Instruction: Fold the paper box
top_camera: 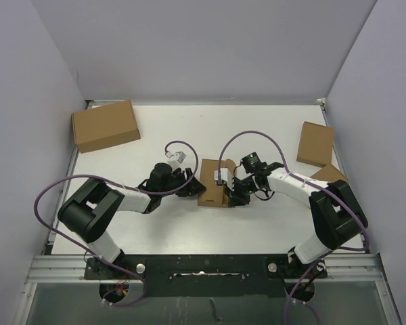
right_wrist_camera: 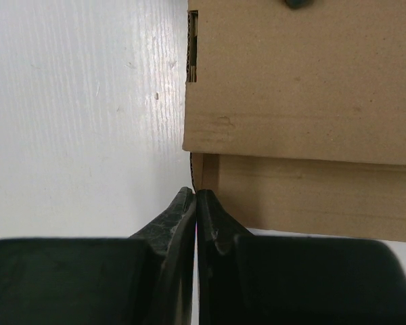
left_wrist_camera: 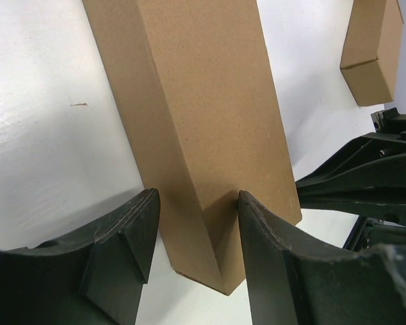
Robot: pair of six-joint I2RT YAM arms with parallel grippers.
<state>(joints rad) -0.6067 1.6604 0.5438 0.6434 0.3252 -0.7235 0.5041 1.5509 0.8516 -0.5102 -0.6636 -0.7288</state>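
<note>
The paper box (top_camera: 212,184) is a small oblong brown cardboard box lying at the middle of the table between my two grippers. In the left wrist view the paper box (left_wrist_camera: 210,101) runs away from the camera. My left gripper (left_wrist_camera: 197,196) straddles its near end, one finger (left_wrist_camera: 132,237) at its side wall and the other on its top face. My left gripper (top_camera: 191,184) is at the box's left side. My right gripper (top_camera: 231,193) is at its right side. My right gripper (right_wrist_camera: 195,191) is nearly shut with a thin cardboard edge of the box between the tips.
A larger closed brown carton (top_camera: 105,125) lies at the back left. Two other closed brown boxes (top_camera: 316,143) (top_camera: 328,174) lie at the right edge; one of these boxes (left_wrist_camera: 372,47) shows in the left wrist view above the right arm (left_wrist_camera: 365,176).
</note>
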